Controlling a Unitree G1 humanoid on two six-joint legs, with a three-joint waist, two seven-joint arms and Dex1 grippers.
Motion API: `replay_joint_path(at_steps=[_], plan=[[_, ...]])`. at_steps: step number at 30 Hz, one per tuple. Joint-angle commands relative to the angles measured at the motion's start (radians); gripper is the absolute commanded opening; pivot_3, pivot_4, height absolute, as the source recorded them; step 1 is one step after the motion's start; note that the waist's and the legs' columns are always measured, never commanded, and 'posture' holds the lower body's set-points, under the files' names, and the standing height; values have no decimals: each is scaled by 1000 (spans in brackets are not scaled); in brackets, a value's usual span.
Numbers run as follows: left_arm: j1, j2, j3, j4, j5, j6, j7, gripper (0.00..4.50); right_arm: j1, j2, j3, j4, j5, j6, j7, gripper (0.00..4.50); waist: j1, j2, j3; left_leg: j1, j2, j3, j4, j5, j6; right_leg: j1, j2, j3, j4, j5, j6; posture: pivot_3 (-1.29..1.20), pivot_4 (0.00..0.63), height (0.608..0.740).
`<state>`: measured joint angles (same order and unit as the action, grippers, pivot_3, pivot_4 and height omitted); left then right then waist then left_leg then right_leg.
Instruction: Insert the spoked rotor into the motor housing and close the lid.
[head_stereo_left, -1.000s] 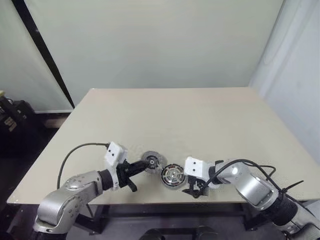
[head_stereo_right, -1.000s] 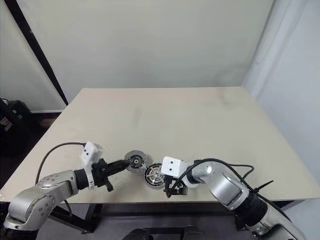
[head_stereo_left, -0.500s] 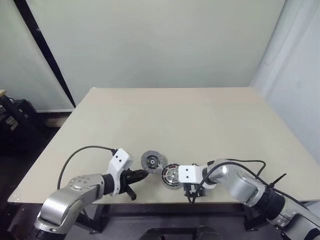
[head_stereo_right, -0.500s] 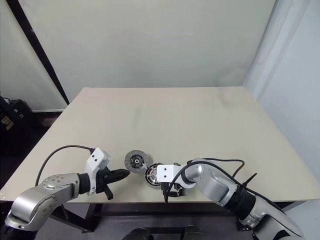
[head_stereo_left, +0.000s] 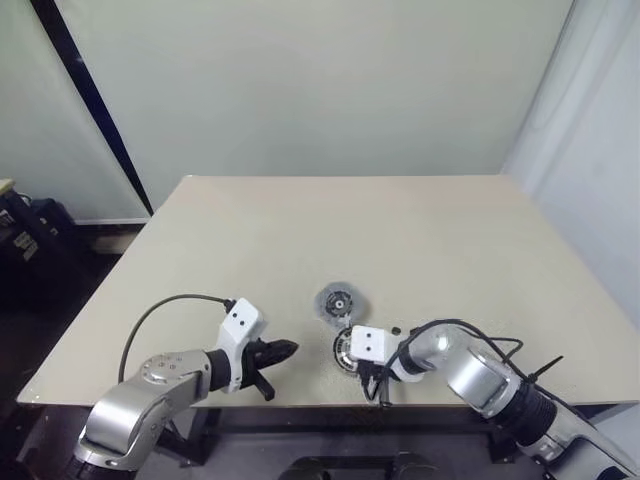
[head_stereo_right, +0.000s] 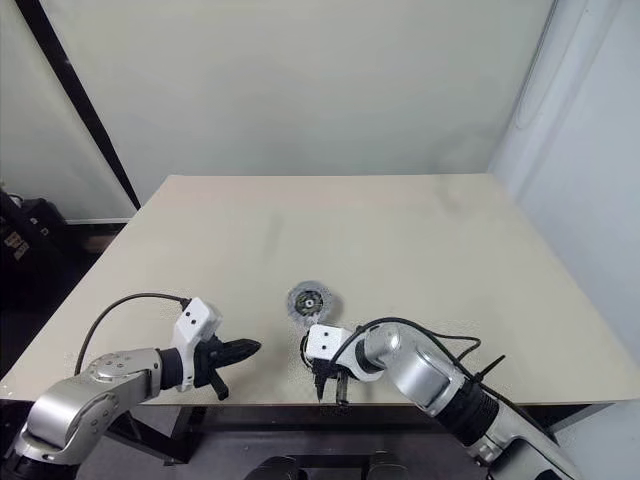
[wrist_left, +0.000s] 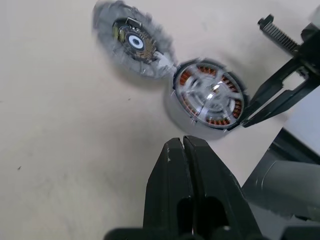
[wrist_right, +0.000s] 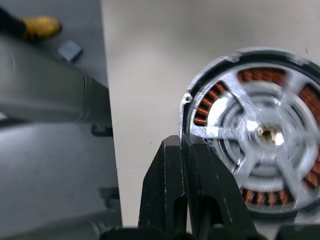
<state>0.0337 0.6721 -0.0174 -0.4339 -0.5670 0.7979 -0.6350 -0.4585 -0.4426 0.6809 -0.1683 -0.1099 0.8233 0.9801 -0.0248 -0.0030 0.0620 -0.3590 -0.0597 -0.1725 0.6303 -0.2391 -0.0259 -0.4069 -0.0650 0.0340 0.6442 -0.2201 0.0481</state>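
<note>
now both tools are closed and empty, right tool (wrist_right: 182, 145) angled down beside the spoked rotor (wrist_right: 257, 135).

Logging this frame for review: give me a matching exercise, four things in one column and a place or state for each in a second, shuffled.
Things:
1. spoked rotor
2. lid
3. left end effector
4. right end effector

Places or states:
A. rests tilted on the table, dark centre showing, beside the motor housing
B. shut, empty, apart from the parts near the table's front edge
C. sits in the motor housing, copper windings showing between its spokes
D. shut, its tips close to the housing's rim

Pairs: 1-C, 2-A, 3-B, 4-D
</note>
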Motion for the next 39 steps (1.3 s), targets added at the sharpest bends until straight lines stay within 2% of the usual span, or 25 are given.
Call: replay_joint_path(at_steps=[1, 9, 13, 16, 20, 23, 33, 39], plan=[[-6, -8, 34, -19, -4, -21, -3, 0, 8, 47, -43, -24, 51, 111, -31, 24, 0, 0, 0, 0, 0, 0, 0, 0, 0, 0, 0, 0, 0, 0, 0, 0, 0, 740], [-4, -29, 37, -2, 19, -33, 16, 0, 12, 253, -177, 17, 136, 285, -197, 24, -5, 0, 0, 0, 1, 0, -1, 0, 0, -2, 1, 0, 2, 1, 0, 0, 0, 740], [-5, -36, 38, 5, 27, -40, 22, 0, 21, 314, -206, 30, 149, 319, -278, 24, -5, 1, 0, 0, 1, 0, 0, 0, 0, -1, 1, 0, 2, 1, 1, 0, 0, 740], [-2, -38, 41, 10, 31, -45, 23, 0, 32, 316, -183, 14, 158, 310, -303, 24, -8, 1, 0, 1, 1, 0, 0, 0, -1, -1, 1, 0, 2, 1, 1, 0, 0, 740], [3, -35, 49, 15, 29, -47, 21, 0, 15, 242, -99, -26, 168, 244, -255, 24, -19, 1, 0, 1, 1, 0, 0, 1, -1, -1, 1, 0, 2, 1, 0, 0, 0, 740], [13, -29, 63, 19, 24, -42, 15, 0, -20, 141, -15, -72, 146, 156, -190, 629, -25, 1, 0, 1, 0, 0, 0, 1, -1, -1, 1, 0, 2, 1, 0, 0, 0, 740], [21, -31, 68, 22, 23, -34, 7, 0, -126, -39, 109, -76, 58, -3, -98, 4167, -24, 1, 0, 0, 0, 0, 0, 1, -1, -1, 0, 0, 2, 2, 0, 0, 0, 740], [18, -34, 61, 23, 25, -33, 9, 0, -170, -98, 167, -30, -4, -90, -20, 4167, -24, 1, 0, 0, 0, 0, 0, 1, -1, -1, 0, -1, 2, 1, 0, 0, 0, 740]])
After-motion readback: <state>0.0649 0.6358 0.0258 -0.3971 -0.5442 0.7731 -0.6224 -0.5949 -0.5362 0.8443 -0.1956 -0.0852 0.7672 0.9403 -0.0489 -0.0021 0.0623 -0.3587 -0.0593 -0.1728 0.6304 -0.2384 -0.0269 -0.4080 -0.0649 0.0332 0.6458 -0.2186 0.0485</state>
